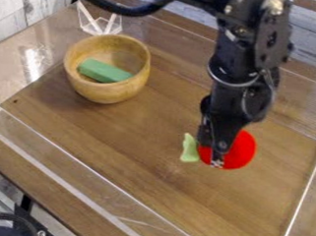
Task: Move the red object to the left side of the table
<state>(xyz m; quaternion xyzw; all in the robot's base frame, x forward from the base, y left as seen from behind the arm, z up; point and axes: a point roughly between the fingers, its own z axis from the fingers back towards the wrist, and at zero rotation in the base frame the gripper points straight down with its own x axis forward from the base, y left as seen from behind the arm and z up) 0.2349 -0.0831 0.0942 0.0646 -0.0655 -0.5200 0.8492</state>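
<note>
The red object (237, 149) is a small bright-red toy fruit with a pale green leafy stem (188, 149) sticking out to its left. It hangs over the right half of the brown wooden table (107, 137). My gripper (215, 155) points almost straight down and is shut on it, with the black fingers (212, 142) crossing its left side. The fruit looks lifted slightly off the wood. The dark arm (249, 55) rises above it and hides the table behind.
A wooden bowl (107, 86) holding a green block (105, 71) stands at the back left. A clear plastic rim (65, 185) runs along the table's front and left edges. Bare wood lies between the bowl and the fruit.
</note>
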